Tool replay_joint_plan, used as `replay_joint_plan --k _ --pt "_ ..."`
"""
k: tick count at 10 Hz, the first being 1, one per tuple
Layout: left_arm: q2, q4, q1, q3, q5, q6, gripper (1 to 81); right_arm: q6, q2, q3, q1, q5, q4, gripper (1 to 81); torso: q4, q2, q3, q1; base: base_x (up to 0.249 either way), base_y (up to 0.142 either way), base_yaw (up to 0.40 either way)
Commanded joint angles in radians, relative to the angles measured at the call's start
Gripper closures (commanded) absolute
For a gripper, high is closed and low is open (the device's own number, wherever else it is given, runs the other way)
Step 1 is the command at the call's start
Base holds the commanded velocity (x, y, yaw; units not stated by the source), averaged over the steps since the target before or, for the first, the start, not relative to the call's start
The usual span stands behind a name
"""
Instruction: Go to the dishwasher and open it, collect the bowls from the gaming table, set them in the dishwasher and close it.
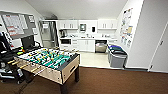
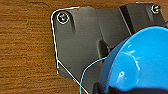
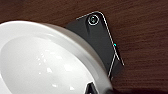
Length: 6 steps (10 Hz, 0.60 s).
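A bright blue bowl (image 2: 140, 57) hangs close over the wood-grain floor in the left wrist view, and my left gripper (image 2: 117, 90) is shut on its rim. My right gripper (image 3: 92, 90) is shut on the rim of a white bowl (image 3: 42, 65), which is also held above the dark floor. The dishwasher (image 1: 101, 47) is far ahead under the white kitchen counter, a steel front with a dark band above it. I cannot tell how far its door stands open. The gaming table is in view.
A green table-football table (image 1: 50, 61) stands close at the left on brown carpet. Grey bins (image 1: 117, 55) with blue and green lids line the right wall near the kitchen. A tall steel fridge (image 1: 48, 33) stands back left. A desk with dark monitors (image 1: 27, 41) is on the left.
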Motion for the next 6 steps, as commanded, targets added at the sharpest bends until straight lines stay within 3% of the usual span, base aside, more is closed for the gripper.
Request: replay_joint_plan --k 1,6 --pt "-0.007 0.009 -0.048 -0.002 0.050 0.000 81.1 -0.002 -0.025 0.006 0.048 -0.039 -0.011 81.1 0.000 0.000 0.000 0.000 0.125 -0.100 0.000" --pt "-0.007 0.009 -0.048 -0.002 0.050 0.000 81.1 -0.002 -0.025 0.006 0.045 -0.038 -0.013 81.1 0.000 0.000 0.000 0.000 0.124 -0.099 0.000"
